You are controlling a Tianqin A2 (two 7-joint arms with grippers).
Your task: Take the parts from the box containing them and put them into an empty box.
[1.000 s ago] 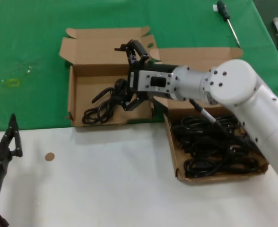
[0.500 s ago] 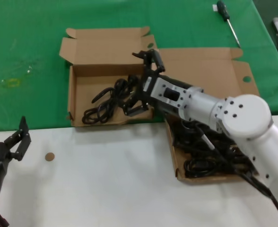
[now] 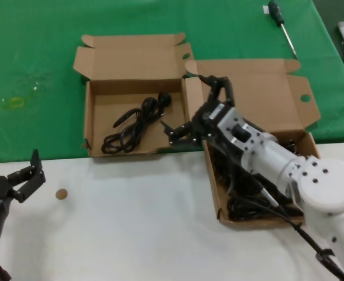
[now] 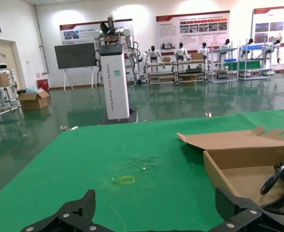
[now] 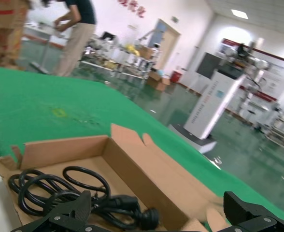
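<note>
My right tool [image 3: 196,107] hangs with its fingers spread wide and nothing between them, over the seam where two cardboard boxes meet on the green cloth of the surface [image 3: 37,52]. Just to the tool's left sits the narrower box [image 3: 95,120], lid folded back, holding a single looped black power cord [image 3: 134,124] on its floor; that cord lies clear of my fingers, near but not touching. My right wrist camera looks down into this box and shows the cord's coils [image 5: 60,191] and moulded plug lying against the cardboard, with my two dark fingertips [image 5: 67,212] framing the view well apart from each other. Under and behind my right forearm lies the wider box [image 3: 251,82], its big lid open with a round hole at one flap, and a heap of black cords [image 3: 251,202] piled inside.

My left tool [image 3: 24,177] waits low over the white part of the surface, well away to the left of both boxes, its fingers parted and empty. A black-handled screwdriver [image 3: 282,26] rests on the cloth far beyond the wider box.
</note>
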